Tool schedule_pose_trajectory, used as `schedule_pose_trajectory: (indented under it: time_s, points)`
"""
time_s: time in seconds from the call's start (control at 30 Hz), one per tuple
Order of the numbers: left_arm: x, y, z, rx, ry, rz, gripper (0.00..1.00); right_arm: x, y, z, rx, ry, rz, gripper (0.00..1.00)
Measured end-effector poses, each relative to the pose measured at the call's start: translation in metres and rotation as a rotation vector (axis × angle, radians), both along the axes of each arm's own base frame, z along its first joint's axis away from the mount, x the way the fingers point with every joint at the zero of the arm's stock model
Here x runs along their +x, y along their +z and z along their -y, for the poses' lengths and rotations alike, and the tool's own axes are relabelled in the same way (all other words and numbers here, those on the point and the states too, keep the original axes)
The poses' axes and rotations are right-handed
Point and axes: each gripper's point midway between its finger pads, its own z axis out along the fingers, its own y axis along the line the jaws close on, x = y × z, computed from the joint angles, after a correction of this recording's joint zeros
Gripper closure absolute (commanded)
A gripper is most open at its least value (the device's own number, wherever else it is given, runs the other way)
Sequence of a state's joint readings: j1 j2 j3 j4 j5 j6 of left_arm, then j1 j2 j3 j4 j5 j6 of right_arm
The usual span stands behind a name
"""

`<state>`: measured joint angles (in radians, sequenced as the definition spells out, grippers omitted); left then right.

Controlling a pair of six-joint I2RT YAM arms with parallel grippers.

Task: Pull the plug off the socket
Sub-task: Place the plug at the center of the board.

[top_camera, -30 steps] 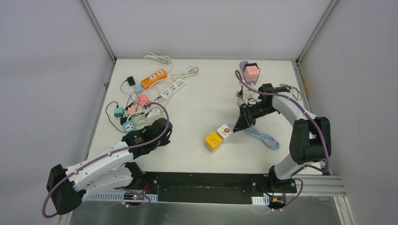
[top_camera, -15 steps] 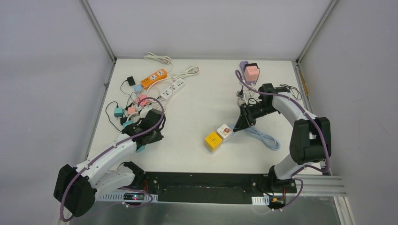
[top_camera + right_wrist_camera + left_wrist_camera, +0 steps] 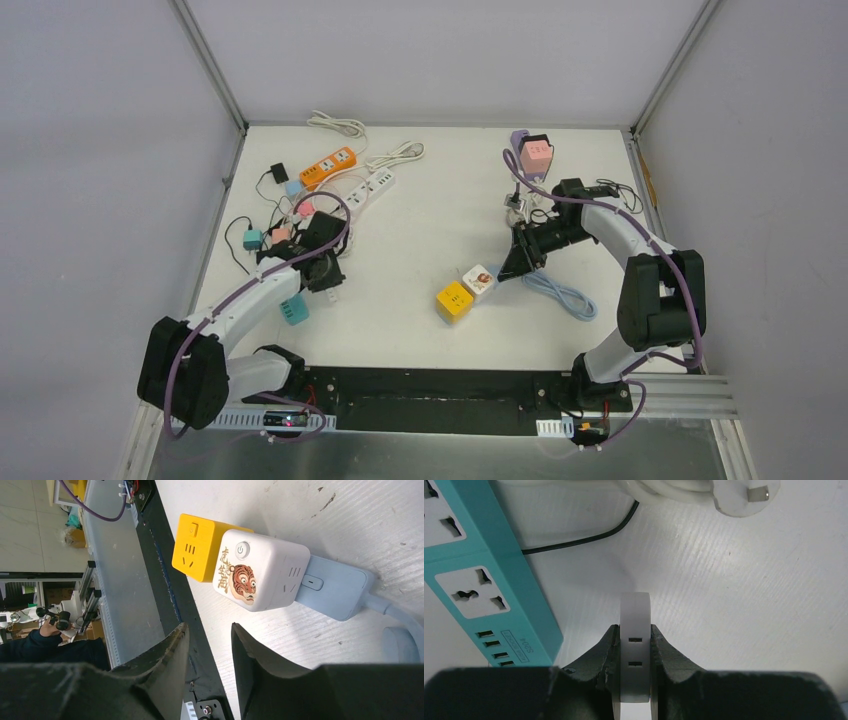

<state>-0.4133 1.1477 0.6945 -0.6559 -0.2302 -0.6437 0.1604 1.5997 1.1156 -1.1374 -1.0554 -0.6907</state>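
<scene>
Little writing is legible to us: the teal power strip (image 3: 484, 580) has a line of small print beside its row of narrow ports, which we see upside down and cannot read with confidence. Well apart from the strip to its right, a white cube socket (image 3: 260, 575) shows a tiger picture with a column of gold Chinese characters next to it, below a round power button. The left hand (image 3: 634, 632) is clamped on the white plug (image 3: 634, 615), one finger on each flat side. The plug's long axis runs straight out along the fingers, its rounded end points away from the wrist, and two small slots show on its narrow edge. It sits just right of the teal strip and clear of it, above the white surface (image 3: 749, 605). The strip lies flat with its sockets facing up and runs diagonally past the plug. Beyond the strip lie a black cable (image 3: 589, 535) and a round white plug (image 3: 744, 495) with a metal prong. The right hand (image 3: 209, 627), far to the strip's right, is narrowly parted and holds nothing. It is just beside the white cube, which touches a yellow cube (image 3: 197, 547) and has a pale blue plug (image 3: 332, 592) pushed into its side.
</scene>
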Motion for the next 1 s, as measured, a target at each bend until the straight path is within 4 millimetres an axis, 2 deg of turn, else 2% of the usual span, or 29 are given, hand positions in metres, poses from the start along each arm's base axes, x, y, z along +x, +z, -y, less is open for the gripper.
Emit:
schedule_pose_trajectory:
  time_s: [0.3, 0.7, 1.0]
  points:
    - [0.012, -0.010, -0.005, 0.029, 0.015, -0.057, 0.88, 0.002, 0.000, 0.001, 0.000, -0.008, 0.003, 0.60]
    - [0.027, -0.011, -0.005, 0.040, -0.001, -0.083, 0.82, 0.003, 0.000, 0.003, 0.000, -0.015, 0.003, 0.60]
    - [0.030, -0.019, -0.009, 0.056, 0.006, -0.116, 0.60, 0.004, 0.000, 0.004, 0.000, -0.018, 0.003, 0.60]
